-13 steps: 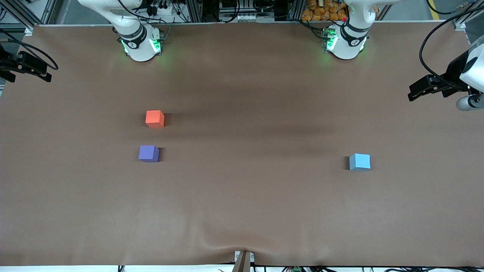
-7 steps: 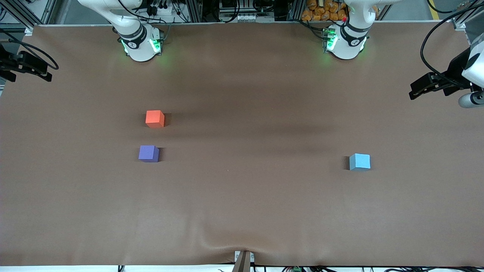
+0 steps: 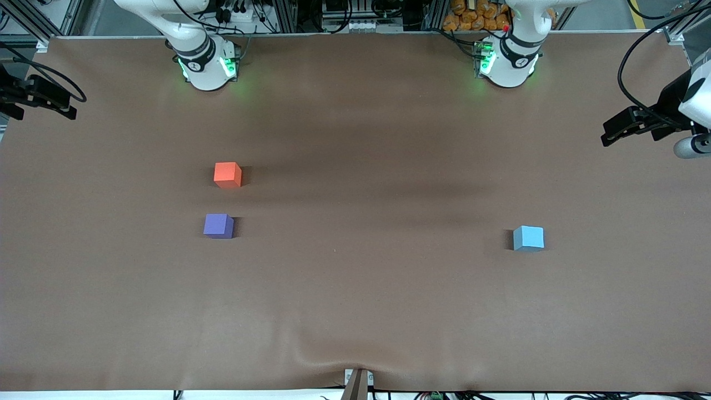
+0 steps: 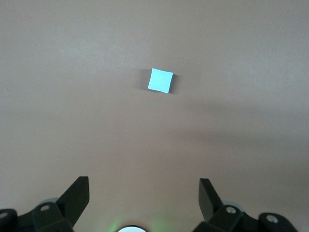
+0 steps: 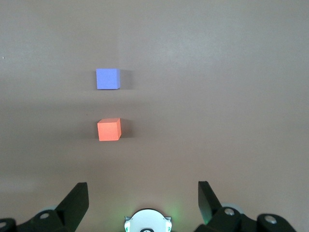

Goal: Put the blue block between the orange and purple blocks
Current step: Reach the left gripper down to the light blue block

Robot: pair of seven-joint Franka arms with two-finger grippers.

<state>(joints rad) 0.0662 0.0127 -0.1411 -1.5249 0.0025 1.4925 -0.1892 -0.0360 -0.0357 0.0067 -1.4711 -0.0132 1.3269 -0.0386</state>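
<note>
The light blue block sits alone on the table toward the left arm's end; it also shows in the left wrist view. The orange block and the purple block sit toward the right arm's end, a small gap between them, the purple one nearer the front camera. Both show in the right wrist view, orange and purple. My left gripper is open and empty, high above the table. My right gripper is open and empty, high above the table, apart from the blocks.
The brown table cover has a raised wrinkle at its front edge. The left arm's hand and the right arm's hand show at the two ends of the front view. The arm bases stand along the back.
The left arm's hand has not moved. The right arm and all three blocks have not moved.
</note>
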